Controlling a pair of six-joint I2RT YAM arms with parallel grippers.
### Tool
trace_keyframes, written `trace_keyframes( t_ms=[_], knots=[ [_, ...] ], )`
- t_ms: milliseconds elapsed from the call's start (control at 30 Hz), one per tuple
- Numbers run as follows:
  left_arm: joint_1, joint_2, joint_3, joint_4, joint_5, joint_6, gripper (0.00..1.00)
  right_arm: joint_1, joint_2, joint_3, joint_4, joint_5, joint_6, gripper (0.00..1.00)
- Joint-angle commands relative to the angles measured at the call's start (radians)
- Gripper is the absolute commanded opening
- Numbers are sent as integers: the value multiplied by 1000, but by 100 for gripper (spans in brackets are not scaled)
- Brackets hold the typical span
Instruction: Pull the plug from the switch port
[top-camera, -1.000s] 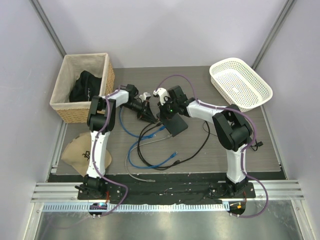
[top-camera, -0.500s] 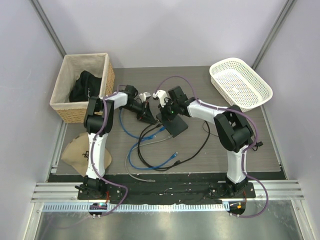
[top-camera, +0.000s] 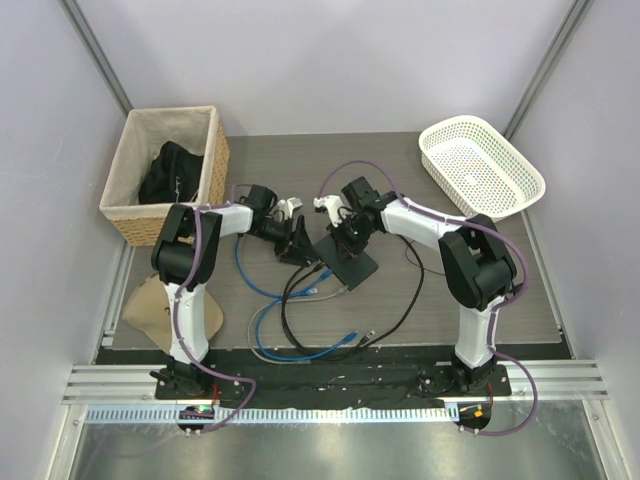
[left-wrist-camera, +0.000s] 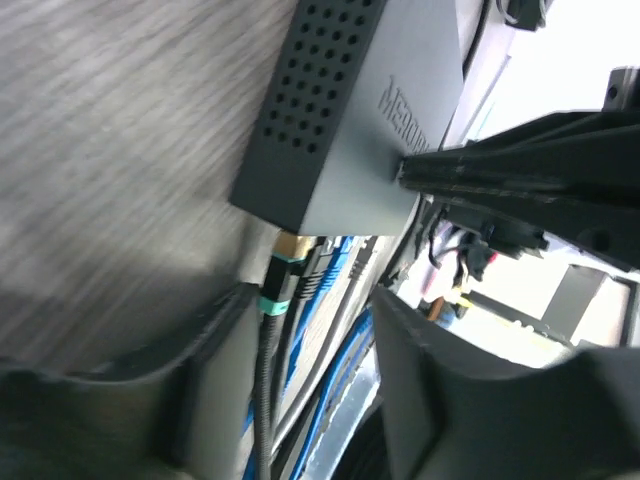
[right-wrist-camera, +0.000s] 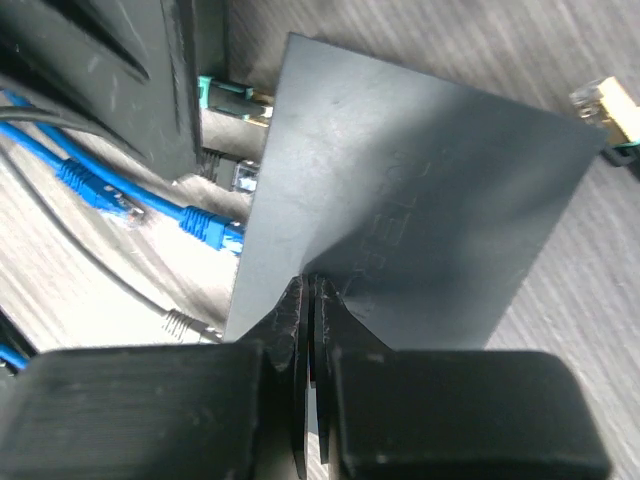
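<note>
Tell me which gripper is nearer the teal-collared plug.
Left. The left gripper has open fingers either side of the teal-collared plug at the switch; the right gripper, shut, presses on the switch's top, farther off.

Right claw (right-wrist-camera: 308, 290) closed, tips on black box (right-wrist-camera: 420, 200); teal-collared plug (right-wrist-camera: 230, 98) at its edge
</note>
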Motion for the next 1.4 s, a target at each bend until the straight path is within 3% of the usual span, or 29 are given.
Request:
trace_keyframes(
  t_ms=[0, 367, 567, 633, 667, 767, 800, 833, 1000, 1100, 1200, 1367],
  knots=[
    [-2, 17, -49, 97, -283, -8, 59, 0, -37, -41, -28, -3, 17, 1],
    [-3, 190, 45, 146, -218, -108, 56, 1, -45, -105, -30, 9, -11, 1],
    [-3, 161, 43, 141, -219, -104, 54, -2, -32, -81, -37, 18, 4, 1],
    [1, 112, 7, 179, -209, -96, 42, -8, -29, -61, -48, 24, 3, 1],
    [3, 97, -6, 201, -197, -94, 21, -9, -26, -58, -50, 26, 1, 1],
    [3, 63, -14, 223, -176, -93, 1, -25, -17, -32, -57, 33, -2, 2],
    [3, 60, -12, 221, -168, -91, 0, -29, -17, -18, -69, 35, -3, 22],
    [3, 55, -10, 221, -159, -91, 0, -40, -20, 18, -79, 32, -2, 34],
    [3, 46, -4, 215, -127, -99, 0, -51, -69, 76, -76, 105, 24, 80],
    [3, 60, 3, 216, -104, -114, 0, -51, -87, 48, -57, 144, 89, 94],
    [4, 81, 0, 229, -90, -146, 0, -46, -106, -18, -50, 115, 132, 100],
    [24, 107, 16, 221, -31, -202, 0, -22, -123, -64, -36, 104, 146, 100]
  ],
)
